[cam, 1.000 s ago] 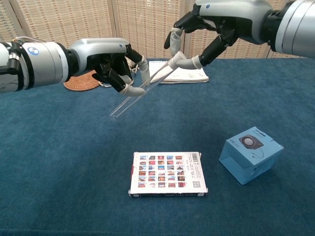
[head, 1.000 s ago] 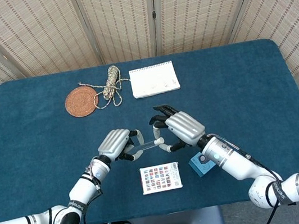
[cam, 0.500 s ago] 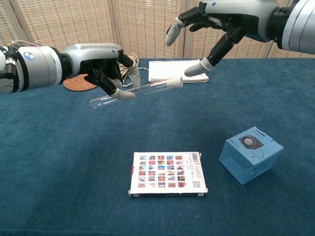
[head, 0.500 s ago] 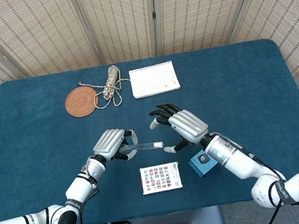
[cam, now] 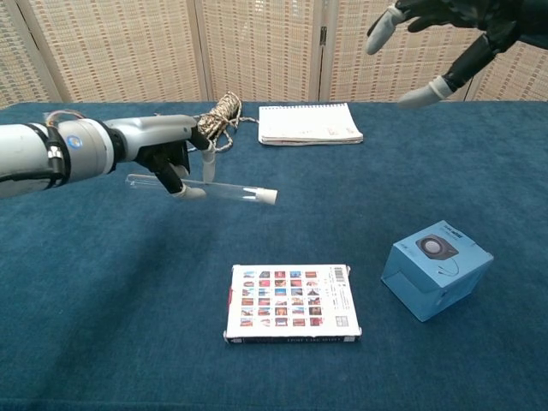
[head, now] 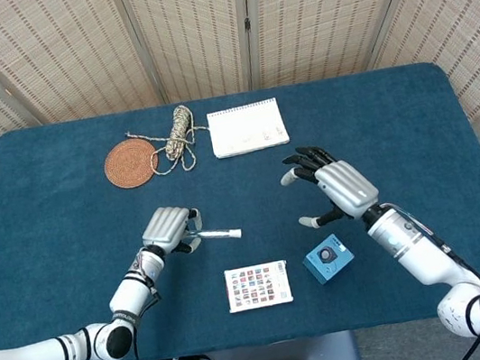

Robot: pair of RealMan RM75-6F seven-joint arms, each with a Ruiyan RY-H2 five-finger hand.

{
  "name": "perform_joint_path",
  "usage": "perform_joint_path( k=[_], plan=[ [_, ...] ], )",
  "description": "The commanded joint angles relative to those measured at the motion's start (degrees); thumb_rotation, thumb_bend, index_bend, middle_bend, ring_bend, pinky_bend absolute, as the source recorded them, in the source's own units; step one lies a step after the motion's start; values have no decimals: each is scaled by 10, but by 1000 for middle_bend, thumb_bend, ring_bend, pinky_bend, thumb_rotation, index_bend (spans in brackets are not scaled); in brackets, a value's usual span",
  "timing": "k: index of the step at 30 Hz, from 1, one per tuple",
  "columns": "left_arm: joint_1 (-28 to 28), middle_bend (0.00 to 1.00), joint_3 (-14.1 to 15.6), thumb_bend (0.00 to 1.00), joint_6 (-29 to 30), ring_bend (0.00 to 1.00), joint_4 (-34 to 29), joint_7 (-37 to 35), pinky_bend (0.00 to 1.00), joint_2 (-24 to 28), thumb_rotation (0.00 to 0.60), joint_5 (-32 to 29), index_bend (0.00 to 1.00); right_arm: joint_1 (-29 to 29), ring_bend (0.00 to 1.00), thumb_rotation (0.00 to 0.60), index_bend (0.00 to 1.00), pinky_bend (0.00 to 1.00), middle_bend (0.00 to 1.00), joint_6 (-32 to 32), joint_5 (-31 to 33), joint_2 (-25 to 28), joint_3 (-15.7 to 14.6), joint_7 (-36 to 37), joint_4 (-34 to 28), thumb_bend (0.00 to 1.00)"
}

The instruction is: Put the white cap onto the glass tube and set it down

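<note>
Nearest the robot, a card box (cam: 292,302) printed with small coloured pictures is seen lying flat on the blue table (head: 395,119); just to its right a small light-blue box (cam: 436,268) is set, apart from it. Beyond these, the glass tube (cam: 199,187) is held above the cloth by the left hand (head: 168,231), whose fingers are curled around the tube near its middle; the tube is kept roughly level, and the white cap (cam: 269,196) is seated on the end pointing toward the right side. The right hand (head: 336,186) is raised well apart from the tube, with its fingers spread and nothing held in it; in the chest view its fingers and part of the hand are shown at the upper edge. At the far side of the table a white spiral notebook (head: 247,128) is laid flat; to its left a bundle of rope (head: 178,133) is placed, touching a round woven coaster (head: 131,163).
</note>
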Motion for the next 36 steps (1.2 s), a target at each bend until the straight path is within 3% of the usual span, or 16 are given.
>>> perform_joint_path(
  k=[1,14,20,24,30,36],
  plan=[
    [-16,1000,-3,375,-3,954,39,28,1000,-36,600,-28,550,-9,0,600,300,0,134,5,-2,6,-4,10,6,139],
    [-38,1000,-12,375,-23,953,118,69,1000,-98,600,-72,526,-29,0,600,299,0,135,-1,-10,19,-11,40,31,139],
    [-39,1000,-14,374,-31,953,119,74,1000,-98,600,-80,428,-30,0,600,299,0,135,-4,-11,15,-9,43,38,139],
    [-38,1000,-16,374,-32,953,110,76,1000,-92,600,-85,364,-30,0,600,299,0,134,-5,-10,15,-8,42,37,138],
    [-27,1000,-21,374,-22,952,77,67,1000,-69,600,-80,346,-36,0,600,299,0,135,0,-9,21,-7,35,31,139],
    [22,993,-32,375,20,945,-25,12,1000,11,600,-38,344,-55,0,600,299,0,135,5,-9,56,-22,10,23,185]
  ],
)
